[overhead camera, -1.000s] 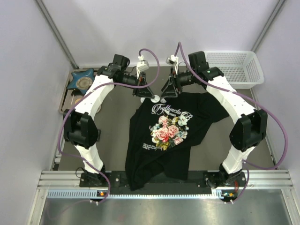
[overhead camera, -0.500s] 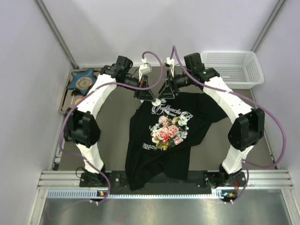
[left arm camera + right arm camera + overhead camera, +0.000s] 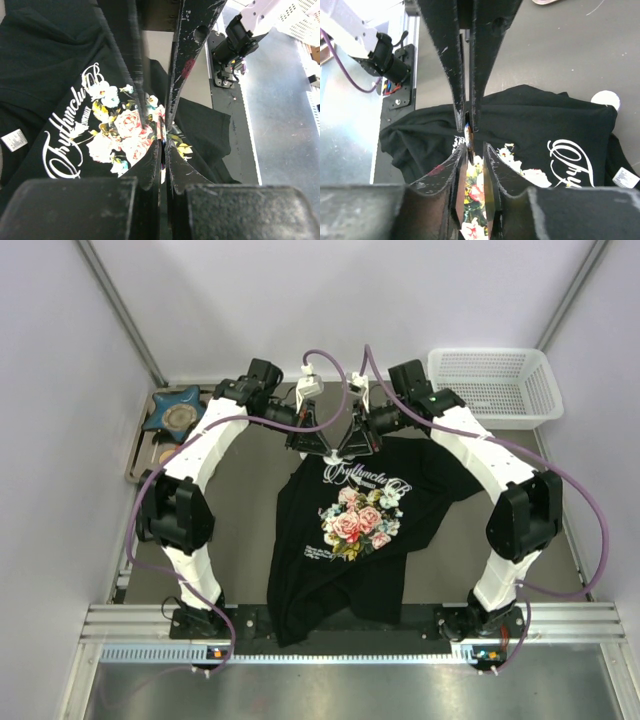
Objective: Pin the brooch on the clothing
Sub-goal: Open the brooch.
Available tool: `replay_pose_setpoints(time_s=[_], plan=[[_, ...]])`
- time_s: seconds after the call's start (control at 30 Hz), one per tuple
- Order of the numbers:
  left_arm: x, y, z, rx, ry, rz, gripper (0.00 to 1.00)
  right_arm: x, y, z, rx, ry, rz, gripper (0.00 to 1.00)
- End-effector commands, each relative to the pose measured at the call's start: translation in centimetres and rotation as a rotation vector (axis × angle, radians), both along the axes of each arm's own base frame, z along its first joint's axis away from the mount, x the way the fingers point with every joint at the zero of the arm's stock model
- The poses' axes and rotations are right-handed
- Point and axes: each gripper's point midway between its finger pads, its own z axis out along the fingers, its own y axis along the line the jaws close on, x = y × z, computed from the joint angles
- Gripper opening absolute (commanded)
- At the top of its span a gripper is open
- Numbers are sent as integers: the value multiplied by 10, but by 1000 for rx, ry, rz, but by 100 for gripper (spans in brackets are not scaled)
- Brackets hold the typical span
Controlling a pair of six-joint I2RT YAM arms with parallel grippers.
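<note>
Tabletop [image 3: 250, 510]: basket [image 3: 490, 387], seemingly star dish [image 3: 172, 408], flank shirt [image 3: 340, 570].

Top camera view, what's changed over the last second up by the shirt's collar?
The right gripper swung left to meet the left gripper tip to tip, its fingers narrowing beside the brooch, still partly visible from above. The left gripper edged right, fingers shut on the brooch throughout. The T-shirt, white basket and blue dish stayed put.
</note>
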Motion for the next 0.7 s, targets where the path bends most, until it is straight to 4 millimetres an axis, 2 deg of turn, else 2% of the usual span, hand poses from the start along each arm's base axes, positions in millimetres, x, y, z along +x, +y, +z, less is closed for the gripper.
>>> replay_pose_setpoints(time_s=[0.0,0.03,0.13,0.17,0.2,0.23,0.27,0.3,0.33,0.37,0.4,0.5,0.6,0.67], plan=[[2,-3,18,-51,-33,-13,2,-10,7,13,39,-45,54,8],[2,-3,16,-44,-10,-2,5,-10,7,14,42,-49,55,0],[9,-2,16,-34,27,52,23,-4,7,22,48,-34,34,0],[14,1,17,-33,33,81,29,-2,7,24,50,-10,16,0],[28,0,22,-57,-29,111,35,5,7,29,53,-7,-3,0],[27,4,25,-54,42,177,43,13,3,31,57,9,-30,0],[38,14,28,-65,38,245,45,17,2,37,71,41,-53,0],[37,21,45,-107,10,281,51,22,1,43,85,50,-67,0],[47,24,47,-173,18,334,57,26,-1,45,95,67,-81,0],[53,37,50,-200,30,388,63,29,-4,49,105,105,-107,0],[52,43,62,-245,-4,406,64,34,-4,52,124,98,-117,0],[42,48,51,-284,79,397,62,38,-5,63,173,146,-151,0],[38,45,52,-309,93,407,58,39,-3,65,194,211,-184,0],[38,43,61,-346,93,411,57,40,-1,72,222,243,-192,0]])
